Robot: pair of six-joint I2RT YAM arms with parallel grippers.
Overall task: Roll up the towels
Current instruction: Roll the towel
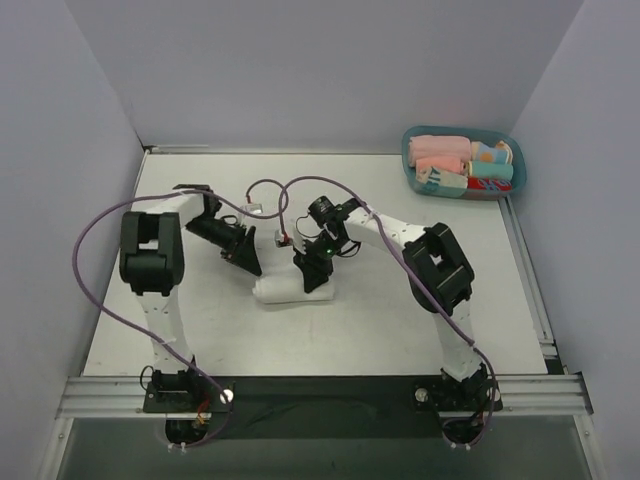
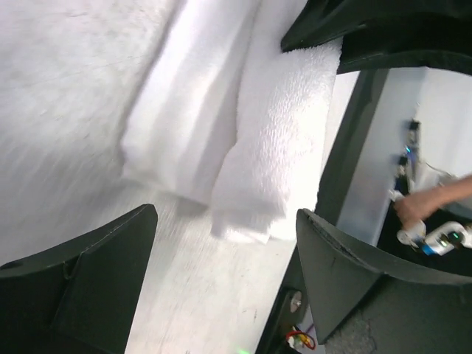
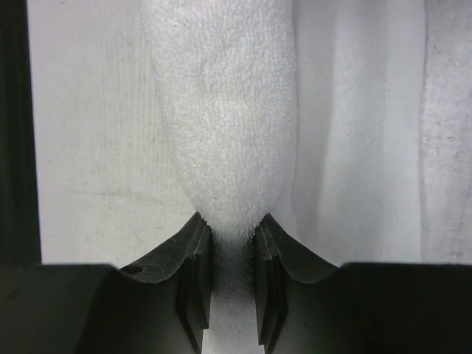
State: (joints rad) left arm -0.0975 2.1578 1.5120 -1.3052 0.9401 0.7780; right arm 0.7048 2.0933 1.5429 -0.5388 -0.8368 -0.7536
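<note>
We find the towel [image 1: 283, 291] in the middle of the desk [image 1: 400, 320], between the two arms. It is gathered into a short, thick white bundle with a flatter folded layer alongside. The right tool [image 1: 316, 278] is clamped on it: in the right wrist view the jaws pinch the fat terry roll at a narrowed end, and the pile bulges out just above the pinch. The left tool [image 2: 225, 221] stands wide open and grips nothing. In its own view its two fingers sit on either side of the bundle's loose end without touching it.

We judge the cloth to be light, soft and limp. It squashes under the jaws, holds no shape of its own, and would probably slacken or unroll if let go carelessly. It is not fragile, and the looped surface should give plenty of friction. So we worry less about it slipping out than about catching only the top layer and leaving the rest behind.

The best hold, we think, is across the full thickness of the roll near one end, deep enough to trap every layer, while the other tool steadies the opposite end. Pinching a single free edge would only peel it open.

A basket [image 1: 512, 150] of coloured cloths sits well apart, at the far right corner of the desk.
</note>
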